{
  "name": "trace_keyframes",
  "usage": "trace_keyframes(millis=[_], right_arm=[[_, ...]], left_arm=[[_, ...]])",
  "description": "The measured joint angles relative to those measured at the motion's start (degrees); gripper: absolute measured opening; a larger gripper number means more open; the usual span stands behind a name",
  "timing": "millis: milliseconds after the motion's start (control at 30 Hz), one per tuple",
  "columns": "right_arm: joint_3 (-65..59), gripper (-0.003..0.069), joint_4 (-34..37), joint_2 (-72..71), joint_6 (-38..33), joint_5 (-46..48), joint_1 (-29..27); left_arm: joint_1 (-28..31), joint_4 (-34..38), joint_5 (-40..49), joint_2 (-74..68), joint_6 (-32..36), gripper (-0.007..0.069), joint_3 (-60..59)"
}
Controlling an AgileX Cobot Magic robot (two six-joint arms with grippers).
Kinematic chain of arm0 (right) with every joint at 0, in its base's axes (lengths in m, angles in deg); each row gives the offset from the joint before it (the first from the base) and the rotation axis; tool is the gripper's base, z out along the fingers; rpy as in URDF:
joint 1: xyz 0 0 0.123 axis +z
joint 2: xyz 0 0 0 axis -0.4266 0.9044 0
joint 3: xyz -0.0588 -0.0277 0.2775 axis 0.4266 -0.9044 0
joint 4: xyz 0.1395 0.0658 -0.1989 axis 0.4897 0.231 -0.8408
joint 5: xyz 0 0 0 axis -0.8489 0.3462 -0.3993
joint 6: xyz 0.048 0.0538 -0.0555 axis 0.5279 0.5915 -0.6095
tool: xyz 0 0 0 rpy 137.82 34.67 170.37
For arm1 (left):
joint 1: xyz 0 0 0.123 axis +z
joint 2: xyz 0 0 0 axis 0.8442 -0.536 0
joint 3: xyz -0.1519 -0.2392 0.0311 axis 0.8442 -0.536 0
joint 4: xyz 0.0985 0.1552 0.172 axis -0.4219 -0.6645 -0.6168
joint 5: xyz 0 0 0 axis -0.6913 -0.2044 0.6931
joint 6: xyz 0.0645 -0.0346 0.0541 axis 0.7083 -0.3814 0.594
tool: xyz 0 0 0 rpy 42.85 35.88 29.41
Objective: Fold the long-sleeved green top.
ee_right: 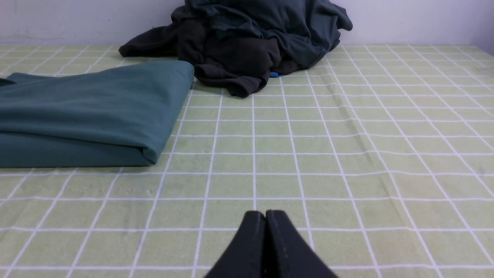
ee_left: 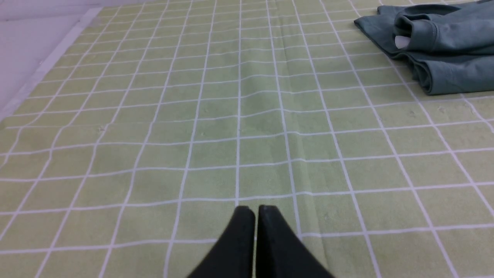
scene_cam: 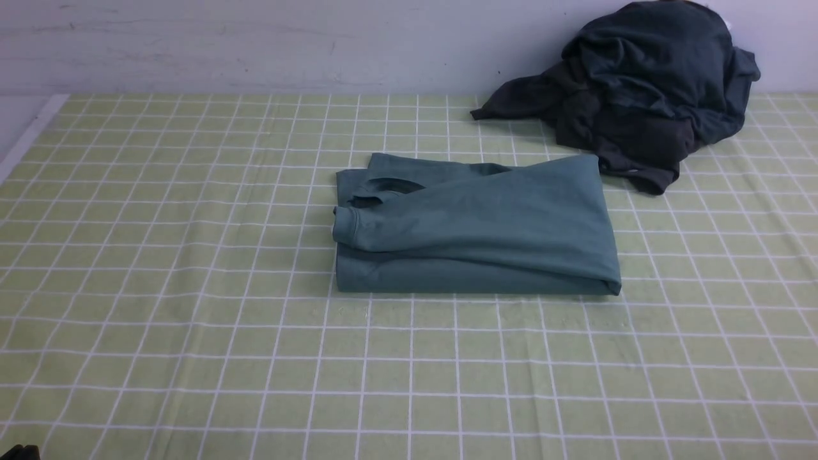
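Note:
The green long-sleeved top (scene_cam: 473, 227) lies folded into a flat rectangle at the middle of the table, a cuffed sleeve laid across its top. It also shows in the left wrist view (ee_left: 444, 42), with the white neck label, and in the right wrist view (ee_right: 88, 112). My left gripper (ee_left: 255, 210) is shut and empty, low over bare cloth, well apart from the top. My right gripper (ee_right: 265, 215) is shut and empty, also over bare cloth, apart from the top. Neither gripper shows in the front view.
A pile of dark charcoal-grey garments (scene_cam: 639, 89) lies at the back right against the wall, just behind the top's far right corner; it also shows in the right wrist view (ee_right: 247, 42). A green checked cloth (scene_cam: 192, 287) covers the table. The table's left edge (scene_cam: 25, 137) is white.

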Motion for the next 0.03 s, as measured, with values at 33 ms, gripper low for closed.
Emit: trace_keyframes(millis=[33], right_arm=[[0.00,-0.0008,0.00,0.00,0.00,0.00,0.00]], left_arm=[[0.00,0.00,0.00,0.00,0.00,-0.0001,0.00]])
